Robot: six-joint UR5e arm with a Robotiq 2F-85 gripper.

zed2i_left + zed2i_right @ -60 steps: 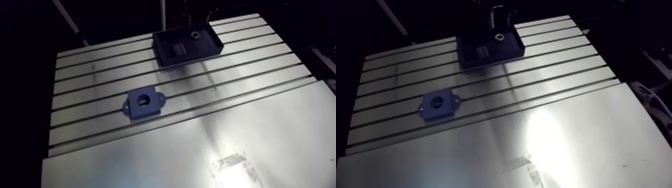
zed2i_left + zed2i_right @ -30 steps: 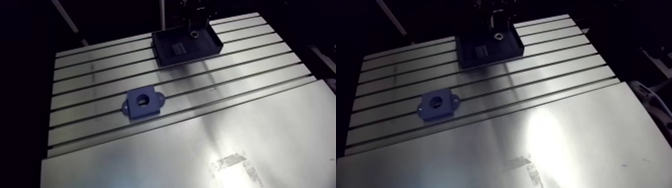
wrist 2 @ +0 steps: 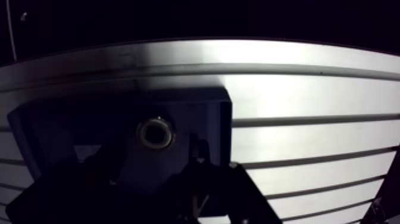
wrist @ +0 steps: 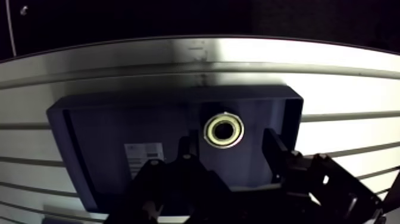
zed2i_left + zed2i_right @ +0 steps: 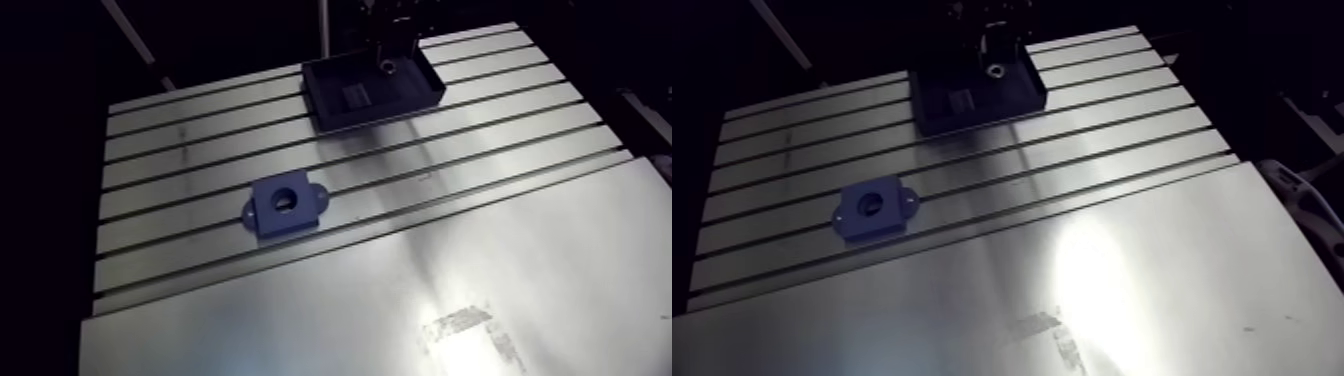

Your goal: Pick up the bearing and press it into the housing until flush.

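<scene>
In the wrist view a dark blue, shallow rectangular tray [image 4: 89, 149] with low upright walls stands on the counter [image 4: 339, 77], a pale brushed aluminium top cut by straight parallel slots. A small white label [image 4: 144, 152] is stuck to the tray floor; it carries print, but that is too small to read. The bearing [image 4: 224, 131] lies flat on the tray floor, a shiny metal ring with a dark bore facing up, off to one side of the label and nearer the tray's end wall than its middle. The pincer [image 4: 231, 149] is black and angular, with its two fingers [image 4: 277, 156] spread wide. The bearing sits in the gap between the tips and just ahead of them, with bare tray floor on either side, so the pincer is open and holds nothing.

In the arm view the tray is at the far end of the counter, across the slotted part, and the dark pincer comes down over the corner where the bearing glints. The housing [image 5: 287, 206] stands well apart from the tray, nearer the camera on the slotted surface. It is a matt blue block with a round bore in its face and a rounded mounting ear on each side. Nearest the camera the counter is covered by a smooth sheet [image 5: 480, 260] of metal without slots, which reflects a bright patch of light.
</scene>
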